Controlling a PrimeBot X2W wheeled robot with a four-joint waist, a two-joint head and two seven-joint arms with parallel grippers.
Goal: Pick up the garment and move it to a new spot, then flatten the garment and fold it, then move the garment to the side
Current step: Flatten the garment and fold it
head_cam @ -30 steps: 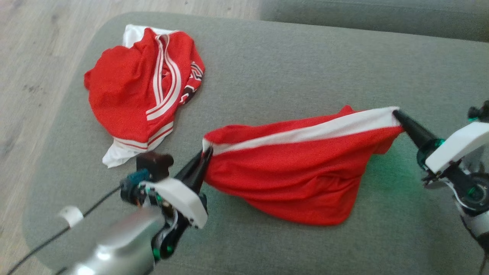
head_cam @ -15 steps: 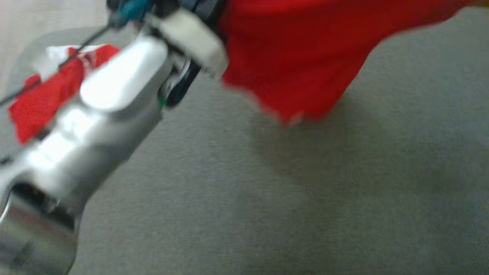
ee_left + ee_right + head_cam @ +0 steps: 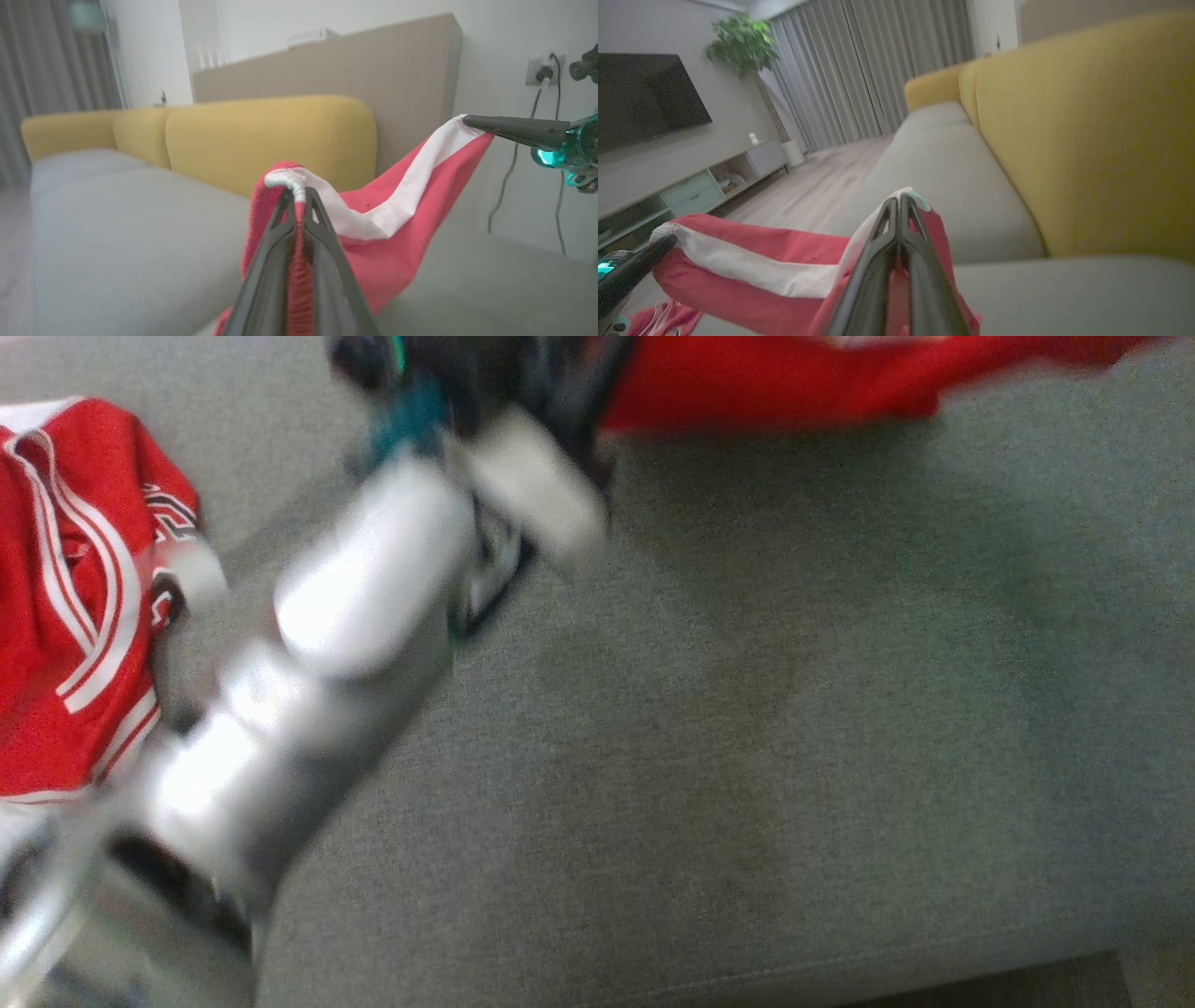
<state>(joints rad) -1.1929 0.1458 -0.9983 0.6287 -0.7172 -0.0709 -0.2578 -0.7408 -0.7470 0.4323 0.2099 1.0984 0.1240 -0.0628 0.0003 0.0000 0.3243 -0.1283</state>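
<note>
The garment (image 3: 397,224), red with a white band, hangs stretched between my two grippers above the grey sofa seat (image 3: 747,709). In the left wrist view my left gripper (image 3: 295,193) is shut on one bunched end of the white band. My right gripper (image 3: 467,120) pinches the other end of the band at the right. The right wrist view shows the right gripper (image 3: 899,200) shut on the cloth, with the left gripper (image 3: 668,242) at the lower left. In the blurred head view the garment (image 3: 794,383) lies along the top edge, beside my left gripper (image 3: 602,383).
A second red piece with white stripes (image 3: 65,597) lies crumpled on the seat at the left. The yellow backrest (image 3: 271,135) runs behind the seat. The seat's front edge (image 3: 840,971) is near. A cable hangs from a wall socket (image 3: 542,74).
The garment has come up off the seat, held by both grippers, and now sits at the head view's top edge. The head camera itself has shifted, so the whole picture moved.
</note>
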